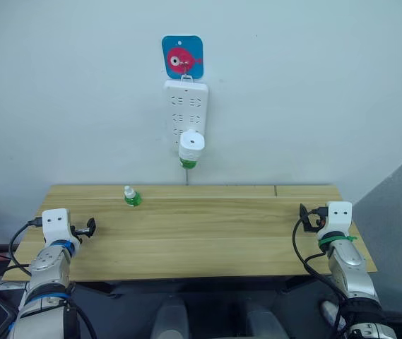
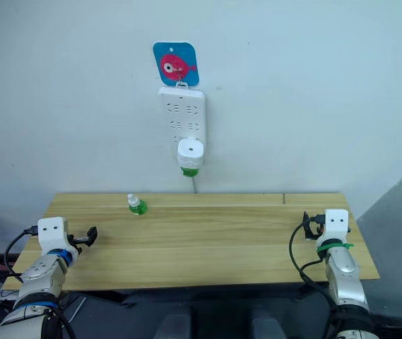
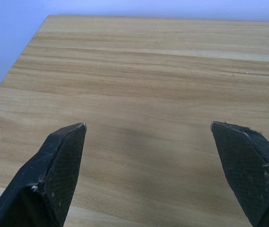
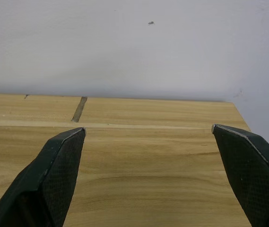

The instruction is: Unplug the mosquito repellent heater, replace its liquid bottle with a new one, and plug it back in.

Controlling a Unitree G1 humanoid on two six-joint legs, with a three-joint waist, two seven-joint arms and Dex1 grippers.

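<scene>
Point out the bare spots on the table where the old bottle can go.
Nearly all of the wooden table is bare: the whole stretch between the left gripper and right gripper. Only the small green bottle occupies the back left.

Both arms are held low and wide apart, left end effector (image 3: 148, 127) and right end effector (image 4: 148, 130) spread wide, holding nothing.

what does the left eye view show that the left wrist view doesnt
The left eye view takes in the mosquito repellent heater plugged into the power strip on the wall, the spare bottle standing on the table, and the right gripper. The left wrist view gives a close look between the left gripper fingers, spread wide and holding nothing. Both show the wooden table.
</scene>
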